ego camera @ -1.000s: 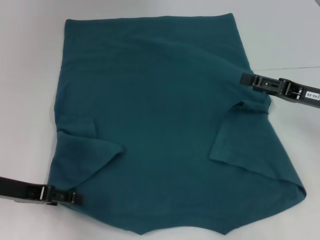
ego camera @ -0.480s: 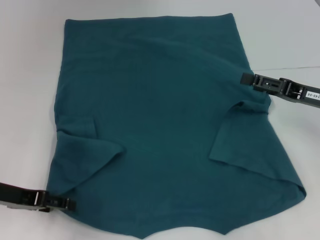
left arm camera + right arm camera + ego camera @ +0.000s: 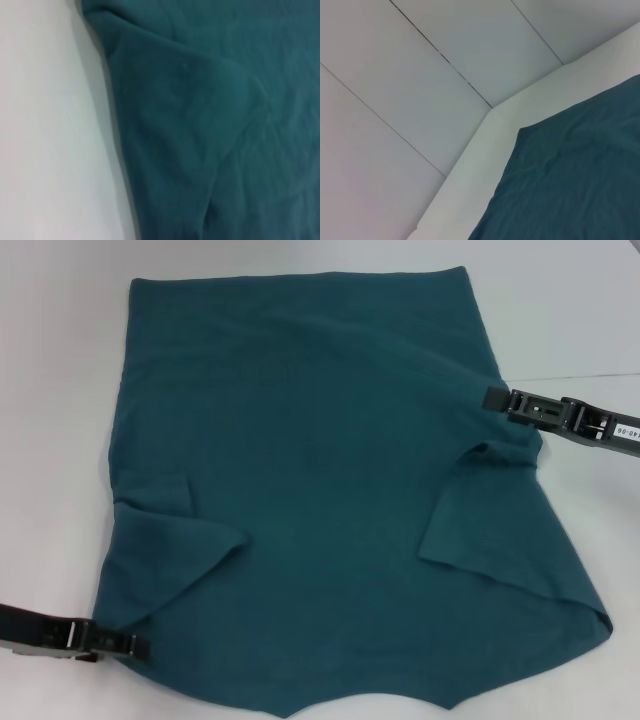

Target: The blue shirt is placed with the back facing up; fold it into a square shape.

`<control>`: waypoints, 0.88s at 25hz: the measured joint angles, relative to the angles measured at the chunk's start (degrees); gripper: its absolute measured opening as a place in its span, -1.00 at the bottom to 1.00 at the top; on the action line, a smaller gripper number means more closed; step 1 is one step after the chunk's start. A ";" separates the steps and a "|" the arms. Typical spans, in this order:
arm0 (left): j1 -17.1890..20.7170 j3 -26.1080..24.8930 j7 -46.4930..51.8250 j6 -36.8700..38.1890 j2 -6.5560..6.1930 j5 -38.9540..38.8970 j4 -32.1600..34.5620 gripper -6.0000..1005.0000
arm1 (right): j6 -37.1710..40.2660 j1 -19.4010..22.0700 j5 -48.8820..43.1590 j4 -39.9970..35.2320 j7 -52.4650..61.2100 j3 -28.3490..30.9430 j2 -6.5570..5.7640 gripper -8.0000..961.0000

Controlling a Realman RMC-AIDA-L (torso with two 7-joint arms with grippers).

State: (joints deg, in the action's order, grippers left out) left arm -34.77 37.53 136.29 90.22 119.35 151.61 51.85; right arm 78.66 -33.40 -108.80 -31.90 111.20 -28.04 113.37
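The blue shirt (image 3: pixel 320 470) lies spread over most of the white table (image 3: pixel 560 310), hem at the far side. Its left sleeve (image 3: pixel 175 540) and right sleeve (image 3: pixel 470 510) are folded inward onto the body. My left gripper (image 3: pixel 140 646) sits low at the shirt's near left edge, its tip just at the fabric. At the shirt's right edge, beside the sleeve fold, my right gripper (image 3: pixel 490 397) has its tip held well above the cloth. The left wrist view shows the folded shirt (image 3: pixel 210 125) up close. A corner of the shirt (image 3: pixel 570 185) fills part of the right wrist view.
Bare white table (image 3: pixel 50 125) runs along the shirt's left side. The table's far edge (image 3: pixel 485 145) shows in the right wrist view, with grey panels (image 3: pixel 420 75) beyond it. The shirt's near edge lies just inside the head view.
My left gripper has slid leftward, out toward the shirt's edge; the cloth stayed flat. The right gripper has not moved.
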 joint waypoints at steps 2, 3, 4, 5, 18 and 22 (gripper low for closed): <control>-0.18 0.00 0.01 -0.23 0.00 0.00 0.00 0.74 | 0.01 0.00 0.03 0.00 0.02 0.00 0.00 0.91; -0.31 0.00 0.02 -0.39 0.00 0.00 0.00 0.74 | 0.01 0.00 0.05 0.00 0.02 0.00 0.00 0.91; -0.42 0.00 0.03 -0.52 0.00 0.00 0.00 0.74 | 0.01 0.00 0.06 0.00 0.03 0.01 0.00 0.91; -0.66 0.00 0.03 -0.78 0.00 0.00 0.00 0.73 | 0.01 0.03 0.08 0.00 0.03 0.00 0.00 0.91; -1.05 0.17 0.22 -1.35 0.08 1.27 -0.09 0.69 | -0.24 0.09 0.09 0.00 0.07 0.00 0.00 0.91; -0.84 0.18 0.22 -1.04 0.06 1.33 -0.05 0.68 | -0.30 0.09 0.08 0.00 0.07 0.00 0.00 0.91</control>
State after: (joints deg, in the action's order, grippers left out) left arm -35.61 37.71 136.50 89.18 119.41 152.94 51.80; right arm 78.35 -33.31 -108.72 -31.90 111.27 -28.03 113.37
